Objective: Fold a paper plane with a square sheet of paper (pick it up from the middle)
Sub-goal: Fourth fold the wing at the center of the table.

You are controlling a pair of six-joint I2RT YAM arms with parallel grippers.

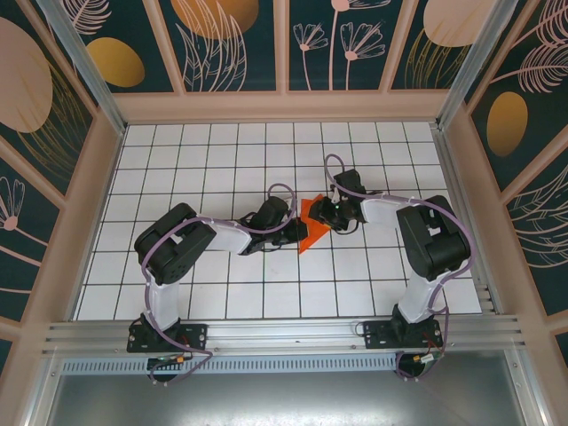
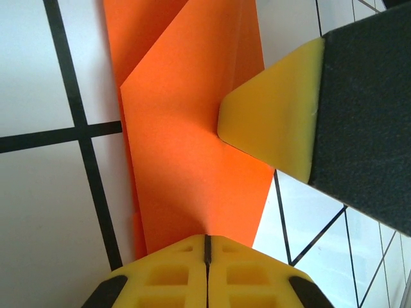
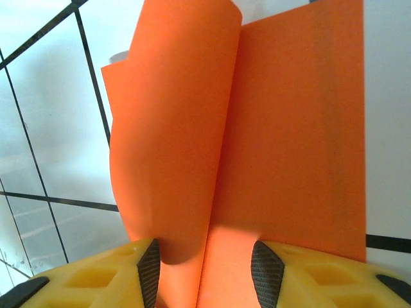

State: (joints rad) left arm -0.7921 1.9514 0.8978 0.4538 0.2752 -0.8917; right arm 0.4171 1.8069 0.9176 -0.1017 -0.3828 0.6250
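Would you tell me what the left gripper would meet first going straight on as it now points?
The orange paper, lying at the left gripper's closed tips; beyond, perhaps the right gripper's finger, depth unclear.

Bright and evenly lit from overhead in the top external view, sharp from edge to edge, with only short, soft shadows under the 2 arms on the white table (image 1: 222,160). Slightly bowed at the frame edges, noticeably along the aluminium rail (image 1: 284,330). Closer in from the left wrist: crisp on the orange sheet of paper (image 2: 186,160), vivid and without glare, softened on the near left gripper (image 2: 207,247) and dimmed just above its tips. From the right wrist: bluish, hazy sheen on the table tiles, deep shade inside the paper's curled flap, blur on the right gripper (image 3: 205,263) at the bottom.
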